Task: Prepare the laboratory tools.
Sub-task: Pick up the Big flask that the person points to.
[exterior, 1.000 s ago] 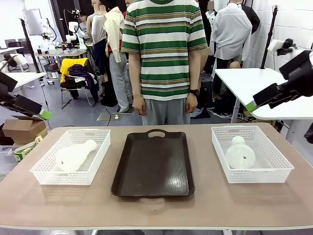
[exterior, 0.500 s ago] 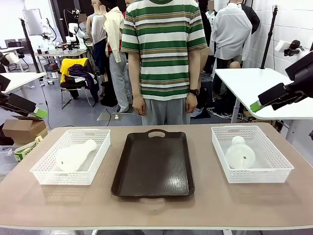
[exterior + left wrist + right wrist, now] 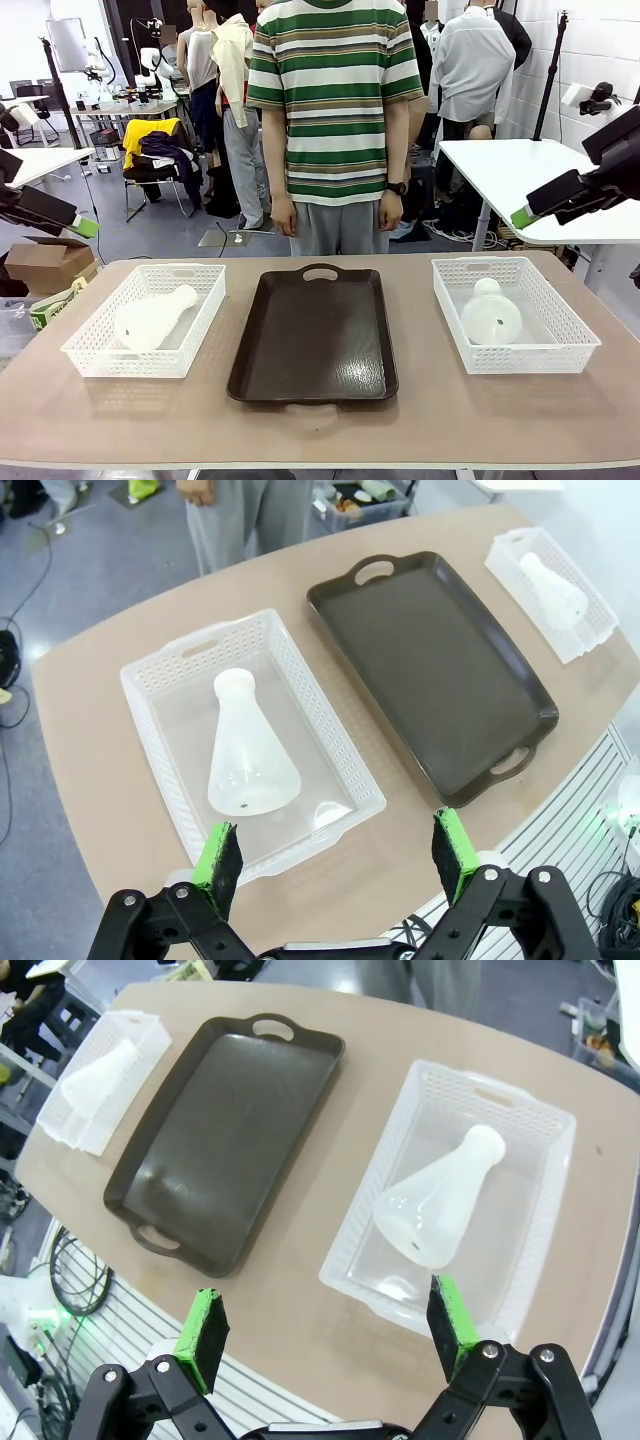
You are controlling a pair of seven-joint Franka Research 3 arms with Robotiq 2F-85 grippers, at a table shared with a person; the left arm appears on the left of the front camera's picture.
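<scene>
Both grippers hang high above the table, off to its sides. The left gripper has its green-padded fingers spread wide with nothing between them, and the right gripper is released and bare in the same way. The person stands at the far edge with hands down, well apart from everything.

The left flask lies on its side inside the left basket, and the right flask lies likewise inside the right basket. The dark tray sits between them with nothing on it.

The likely trouble is the shape. A cone on its side can roll in an arc once one finger touches it first, so a grasp on the sloping body may squeeze it out of the jaws. The mesh walls stand close around each flask, so a wide-spread finger could catch a rim and drag or tip the light basket.

The left flask's long axis runs diagonally, with the neck toward the far right corner of its basket and the base toward the near left. The right flask's axis runs roughly near to far, neck pointing far and flat base facing the near side
</scene>
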